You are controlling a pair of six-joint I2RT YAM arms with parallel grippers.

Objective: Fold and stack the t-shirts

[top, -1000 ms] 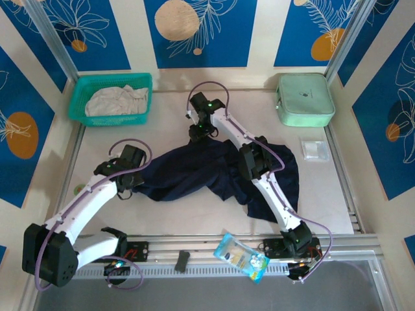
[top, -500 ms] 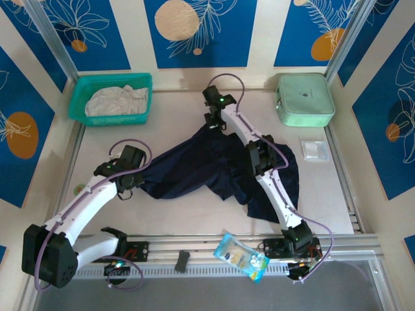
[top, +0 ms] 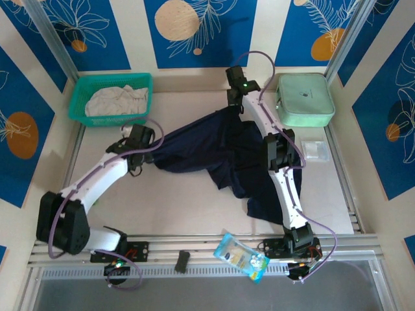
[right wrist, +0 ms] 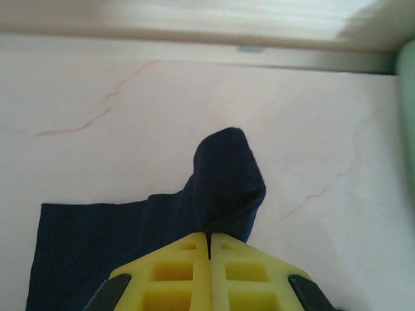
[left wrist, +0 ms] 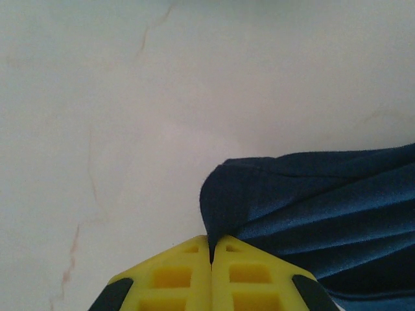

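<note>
Spreading looks like the step in hand: from above, the navy t-shirt (top: 214,155) lies stretched over the counter (top: 181,201) between the bent left arm (top: 97,179) and the right arm (top: 259,120) reaching far back; next it wants pulling taut and laying flat. Left wrist view: left jaws pinch its corner. Right wrist view: right jaws clamp a peaked fold.

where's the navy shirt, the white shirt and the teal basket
navy t-shirt (top: 194,154), top external view, middle of the spread cloth
off-white t-shirt (top: 117,102), top external view, crumpled middle, lying in the basket
teal basket (top: 78,100), top external view, its left wall
</note>
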